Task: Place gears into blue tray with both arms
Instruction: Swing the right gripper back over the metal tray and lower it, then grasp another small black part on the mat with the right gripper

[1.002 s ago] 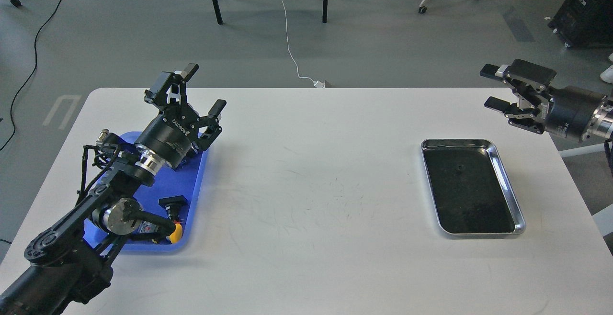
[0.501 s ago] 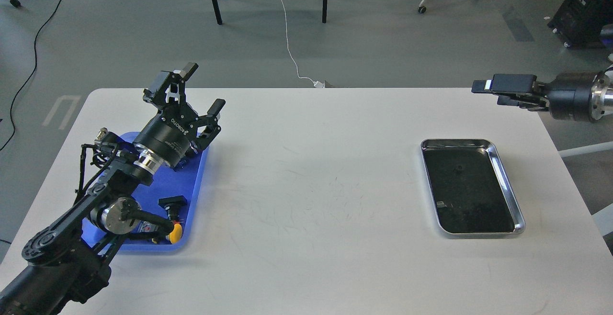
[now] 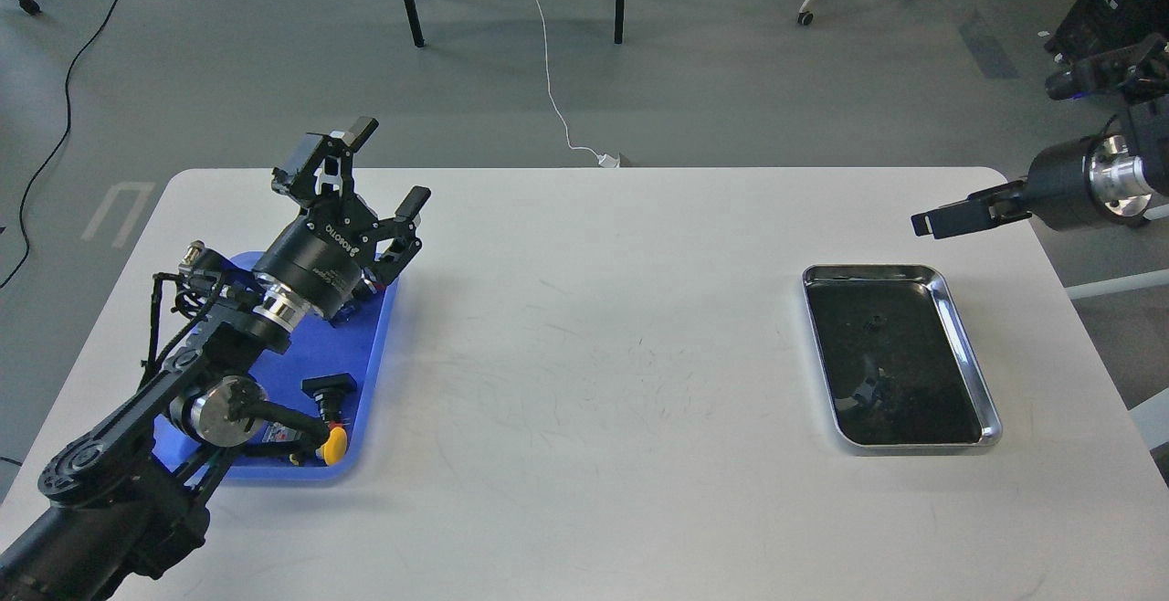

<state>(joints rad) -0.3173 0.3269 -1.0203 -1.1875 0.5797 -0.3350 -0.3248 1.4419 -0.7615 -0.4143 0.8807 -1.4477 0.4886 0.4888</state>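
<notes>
The blue tray (image 3: 376,345) lies at the table's left, largely covered by my left arm. My left gripper (image 3: 384,170) hangs open over the tray's far right corner with nothing between its fingers. At least one tiny dark round part (image 3: 875,320) shows faintly on the black lining of the silver tray (image 3: 970,345) at the right. My right gripper (image 3: 924,223) hovers beyond that tray's far right corner. It is seen edge-on as one flat bar, so its fingers cannot be told apart.
In the blue tray lie a black push-button switch (image 3: 327,388) and a yellow-capped one (image 3: 336,443). Chair and table legs, and a white cable (image 3: 548,62), are on the floor beyond the table's far edge.
My right gripper has rolled from showing two spread fingers to edge-on, and has tilted downward toward the silver tray. My left arm has barely moved.
</notes>
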